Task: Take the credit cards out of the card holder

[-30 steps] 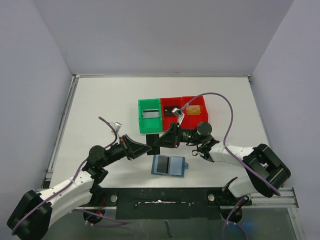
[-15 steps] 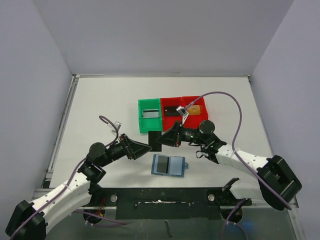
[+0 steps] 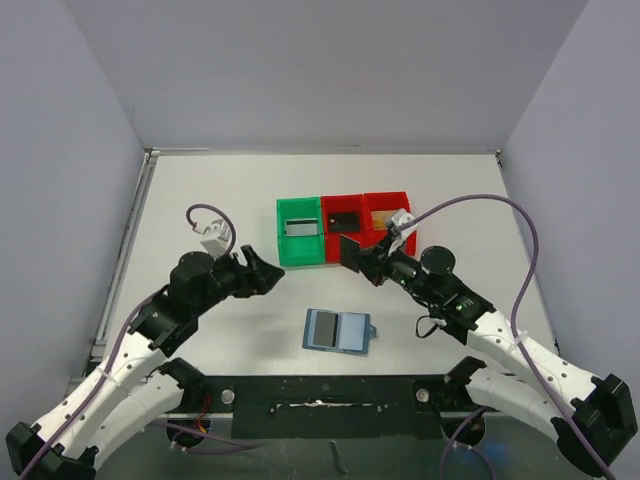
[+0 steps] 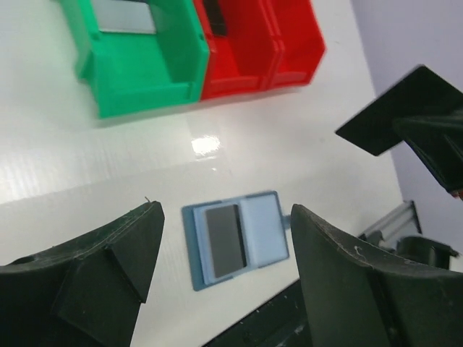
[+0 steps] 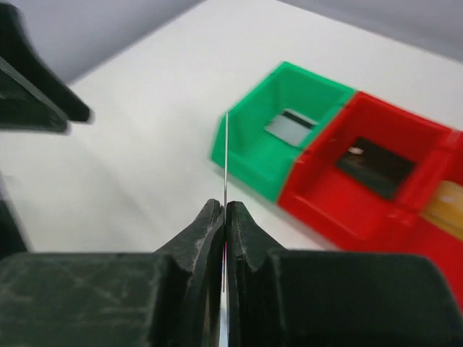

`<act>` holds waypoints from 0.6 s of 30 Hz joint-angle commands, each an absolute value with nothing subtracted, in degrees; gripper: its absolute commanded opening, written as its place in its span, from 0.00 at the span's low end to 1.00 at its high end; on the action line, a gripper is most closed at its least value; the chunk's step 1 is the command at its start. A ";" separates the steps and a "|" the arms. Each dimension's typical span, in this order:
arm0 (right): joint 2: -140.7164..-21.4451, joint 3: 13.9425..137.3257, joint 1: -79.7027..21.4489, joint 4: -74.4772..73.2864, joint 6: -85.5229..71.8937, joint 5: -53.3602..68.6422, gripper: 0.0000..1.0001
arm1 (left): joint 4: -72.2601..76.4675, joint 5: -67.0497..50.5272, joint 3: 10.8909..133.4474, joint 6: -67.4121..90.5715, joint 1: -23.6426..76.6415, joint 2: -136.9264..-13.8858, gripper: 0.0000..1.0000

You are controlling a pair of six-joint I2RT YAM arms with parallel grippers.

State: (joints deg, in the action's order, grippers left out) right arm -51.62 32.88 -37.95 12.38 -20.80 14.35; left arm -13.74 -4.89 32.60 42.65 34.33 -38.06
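The card holder [image 3: 338,330] lies open and flat near the table's front edge, with a dark grey credit card [image 3: 322,328] in its left panel. My right gripper [image 3: 362,257] is shut on another dark credit card [image 3: 349,246], held above the table just in front of the red bins. In the right wrist view this credit card [image 5: 226,155] shows edge-on between the shut fingers [image 5: 206,231]. My left gripper [image 3: 266,272] stands open and holds nothing, off to the left. From its wrist camera the card holder [image 4: 249,213] and its credit card [image 4: 223,241] lie below the open gripper [image 4: 224,210].
A green bin [image 3: 300,231] with a silvery card stands behind the card holder. Beside it are two joined red bins: one [image 3: 343,225] holds a dark card, the other [image 3: 389,217] an orange one. Grey walls close in the table on three sides.
The left gripper has opened, let go of the dark card and drawn back to the left. The right gripper, shut on that card, has carried it right and back toward the red bins.
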 commanded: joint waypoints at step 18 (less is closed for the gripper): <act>-67.24 48.04 -35.00 -2.16 25.11 0.10 0.00 | -27.32 -0.77 46.40 22.17 1.67 -41.10 0.75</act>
